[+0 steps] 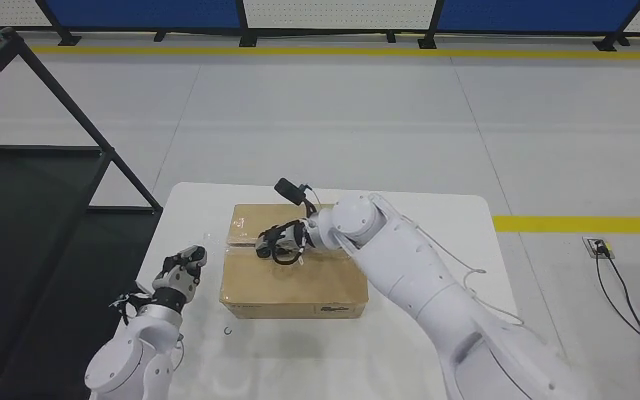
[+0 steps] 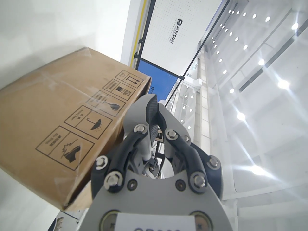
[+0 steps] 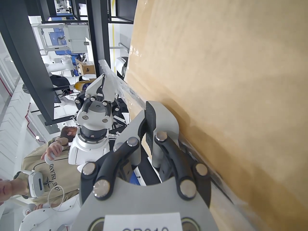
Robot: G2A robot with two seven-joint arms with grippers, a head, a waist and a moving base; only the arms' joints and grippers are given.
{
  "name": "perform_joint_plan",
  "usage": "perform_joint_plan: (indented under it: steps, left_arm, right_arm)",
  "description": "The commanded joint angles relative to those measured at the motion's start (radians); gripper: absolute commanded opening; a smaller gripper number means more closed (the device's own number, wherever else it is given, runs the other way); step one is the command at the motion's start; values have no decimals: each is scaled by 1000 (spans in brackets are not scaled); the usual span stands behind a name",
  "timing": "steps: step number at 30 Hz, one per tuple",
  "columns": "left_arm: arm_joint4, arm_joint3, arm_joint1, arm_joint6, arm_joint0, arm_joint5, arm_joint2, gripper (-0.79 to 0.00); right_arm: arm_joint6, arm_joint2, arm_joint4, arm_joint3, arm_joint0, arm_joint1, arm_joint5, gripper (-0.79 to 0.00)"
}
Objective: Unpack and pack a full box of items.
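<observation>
The brown box (image 1: pixel 300 285) sits closed on the white table (image 1: pixel 440 225). The right gripper (image 1: pixel 274 245) rests on top of the box, by the line of clear tape — its jaws are pressed together. The left gripper (image 1: pixel 190 258) is just beside the box's left end, apart from it — its jaws are together too. A small dark bit (image 1: pixel 229 331) lies near the box's front.

Brown cardboard box (image 1: pixel 293 280) with black handling symbols (image 2: pixel 81 121), white table (image 1: pixel 440 230), grey left pincer (image 2: pixel 155 108), black pads (image 2: pixel 151 111)
</observation>
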Motion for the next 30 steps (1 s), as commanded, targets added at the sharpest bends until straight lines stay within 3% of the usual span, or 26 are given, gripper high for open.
perform_joint_plan:
  steps: [1, 11, 21, 30]
  left_arm:
    - [-14, 0, 0, 7, 5, -5, -12, -785]
    - [-77, -4, 3, 22, 45, -32, -83, -785]
    - [-119, -1, 5, 25, 56, -61, -105, -785]
    - [-106, 8, 12, -2, 35, -42, -107, -785]
  right_arm:
    - [-9, -1, -1, 12, 3, -11, -2, -785]
    - [-41, -5, -15, 69, 22, -73, -3, -785]
    - [-38, 3, -20, 125, 44, -123, -5, -785]
    - [121, 27, -27, 193, 87, -121, -8, -785]
